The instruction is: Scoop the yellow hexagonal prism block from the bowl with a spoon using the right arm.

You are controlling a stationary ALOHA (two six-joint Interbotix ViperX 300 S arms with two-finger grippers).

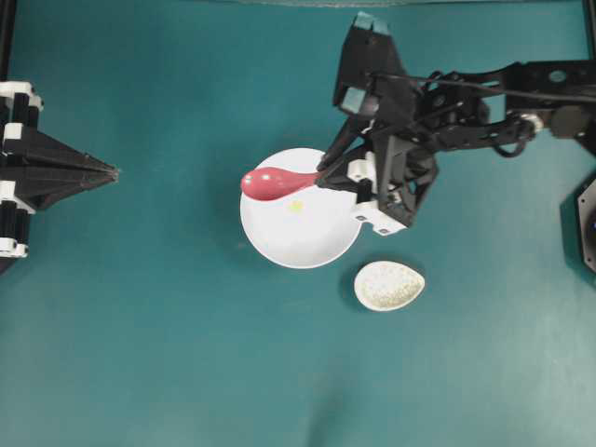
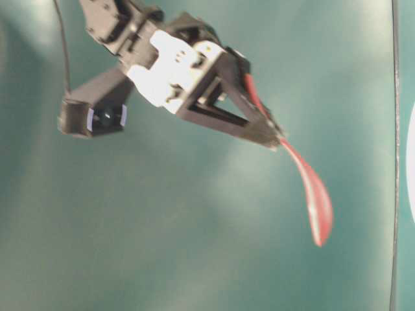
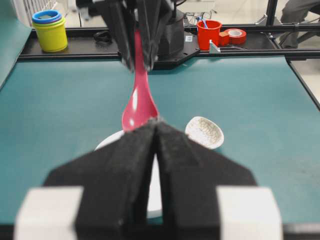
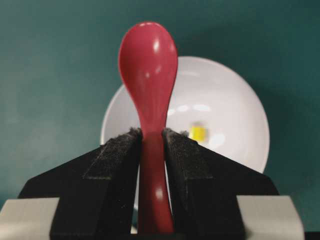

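Right gripper: clamped on handle of spoon, scoop forward, held above bowl.
Yellow hexagonal prism block: on bowl floor, beside jaws, short of scoop.
Step judged: approach; next, lowering and sliding scoop under block.
Left gripper: closed, empty.

speckled oval dish on teal table, red cup, yellow cup
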